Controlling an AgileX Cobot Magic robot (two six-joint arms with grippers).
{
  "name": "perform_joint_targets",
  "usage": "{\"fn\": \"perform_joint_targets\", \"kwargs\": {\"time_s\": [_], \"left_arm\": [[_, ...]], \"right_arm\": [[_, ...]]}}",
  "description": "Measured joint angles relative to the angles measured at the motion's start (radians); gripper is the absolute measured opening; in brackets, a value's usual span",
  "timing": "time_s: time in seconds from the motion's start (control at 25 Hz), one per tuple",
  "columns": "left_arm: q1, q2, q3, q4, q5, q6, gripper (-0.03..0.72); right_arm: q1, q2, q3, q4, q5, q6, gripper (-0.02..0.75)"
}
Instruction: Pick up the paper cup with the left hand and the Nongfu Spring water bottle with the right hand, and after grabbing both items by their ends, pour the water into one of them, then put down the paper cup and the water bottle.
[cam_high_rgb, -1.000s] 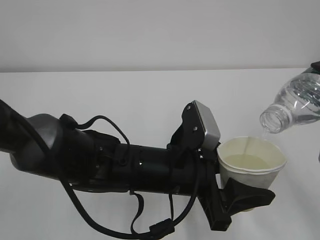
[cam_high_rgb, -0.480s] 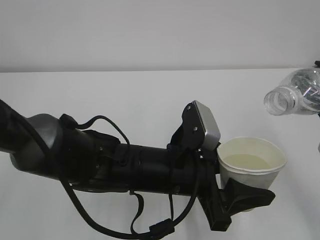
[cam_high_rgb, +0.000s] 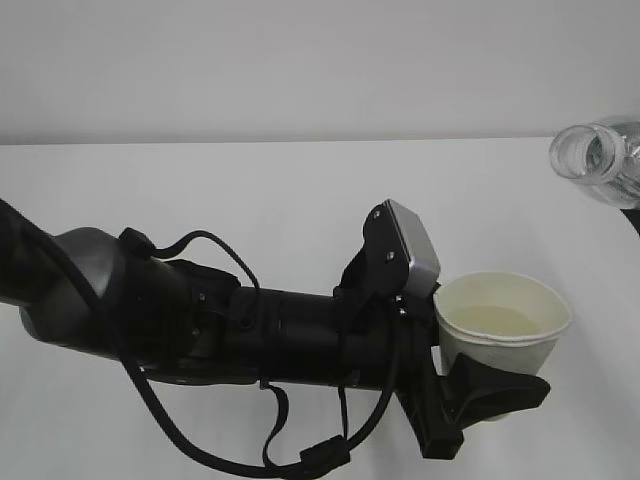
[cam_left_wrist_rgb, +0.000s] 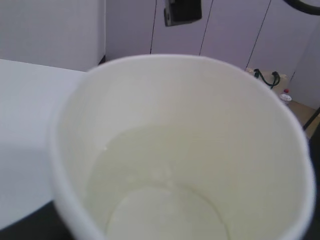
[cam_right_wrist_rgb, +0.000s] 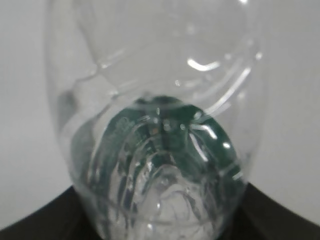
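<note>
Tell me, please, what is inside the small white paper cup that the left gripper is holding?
The small white paper cup holds a shallow pool of clear water, its cream base showing through. The black left gripper hides its underside.

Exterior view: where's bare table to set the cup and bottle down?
Bare table spans from the far wall to the left arm, and under the bottle at right. Crowded across the front, where the left arm reaches over with the cup.
</note>
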Motion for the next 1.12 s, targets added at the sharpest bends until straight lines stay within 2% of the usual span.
{"fn": "perform_joint_targets", "kwargs": {"time_s": [0.84,1.12], "left_arm": [[0.0,0.0,0.0,-0.013,0.008,0.0,0.454],[0.0,0.0,0.0,-0.013,0.028,0.0,0.454]], "right_arm": [[0.0,0.0,0.0,0.002,-0.023,0.419,0.419],[0.0,0.0,0.0,0.091,-0.041,0.548,0.419]]}}
